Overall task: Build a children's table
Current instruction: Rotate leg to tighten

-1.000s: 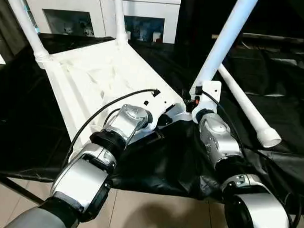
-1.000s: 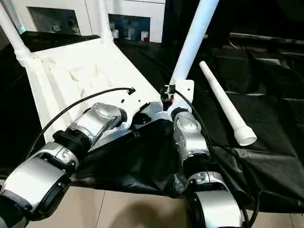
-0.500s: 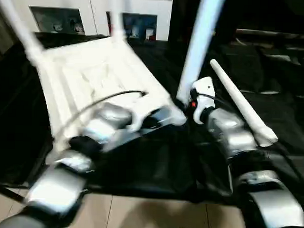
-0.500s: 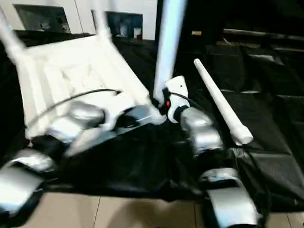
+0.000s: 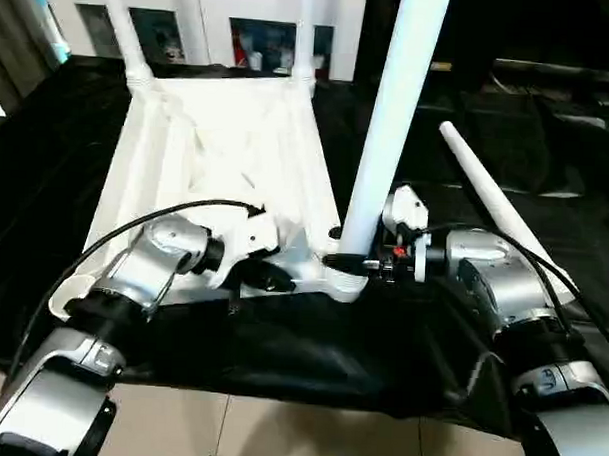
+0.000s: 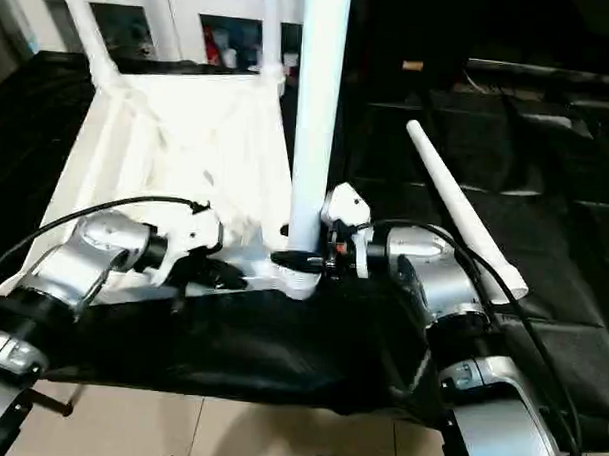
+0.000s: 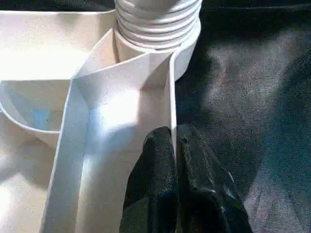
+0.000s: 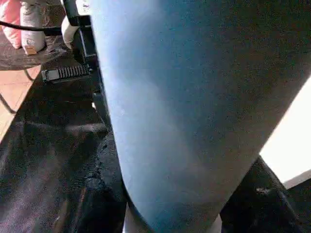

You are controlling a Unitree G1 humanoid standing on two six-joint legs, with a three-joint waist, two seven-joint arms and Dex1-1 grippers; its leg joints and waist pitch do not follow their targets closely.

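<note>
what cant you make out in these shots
- Near leg: its upper end is cut off by the top edge of both eye views.
- Part of the near edge of the table top: hidden behind the left forearm.
- Right gripper: whether it truly clamps the leg is unclear; the right wrist view sits too close.
- Cabinet contents: too small.

White table leg (image 8: 194, 111) close up between dark end effector fingers (image 8: 104, 204), black cloth (image 8: 48, 145) beneath

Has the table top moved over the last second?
Yes. The top has turned clockwise against the loose leg lying beside it; its near-right corner has swung away from that leg, toward the robot.
</note>
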